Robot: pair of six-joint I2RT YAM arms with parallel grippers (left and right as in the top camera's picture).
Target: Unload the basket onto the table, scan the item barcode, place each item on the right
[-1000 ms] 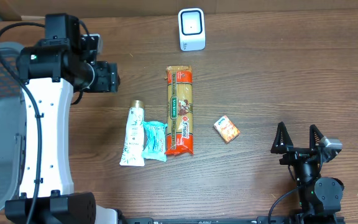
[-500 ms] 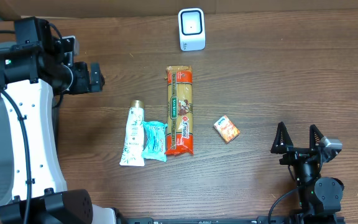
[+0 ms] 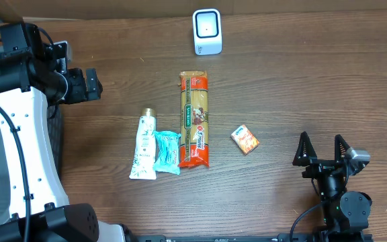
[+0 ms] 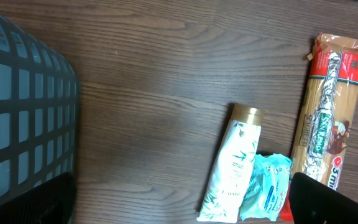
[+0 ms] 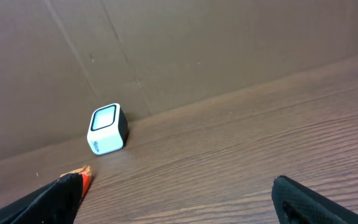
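Lengthwise, pasta packet (image 3: 194, 121) points toward scanner (image 3: 207, 31), left hand (image 3: 97, 84) wide, right hand (image 3: 321, 138) wide, both empty.

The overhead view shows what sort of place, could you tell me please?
Probably a mock checkout station: a white scanner at the far edge of the wooden table, a pasta packet and tube laid out, and a grey basket at the left.

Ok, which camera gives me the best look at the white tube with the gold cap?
The left wrist view. There the white tube is close and large, shown from its gold cap down to the flat end near the picture's bottom edge, with its leaf print visible. The overhead view shows it whole but small. The right wrist view does not show it.
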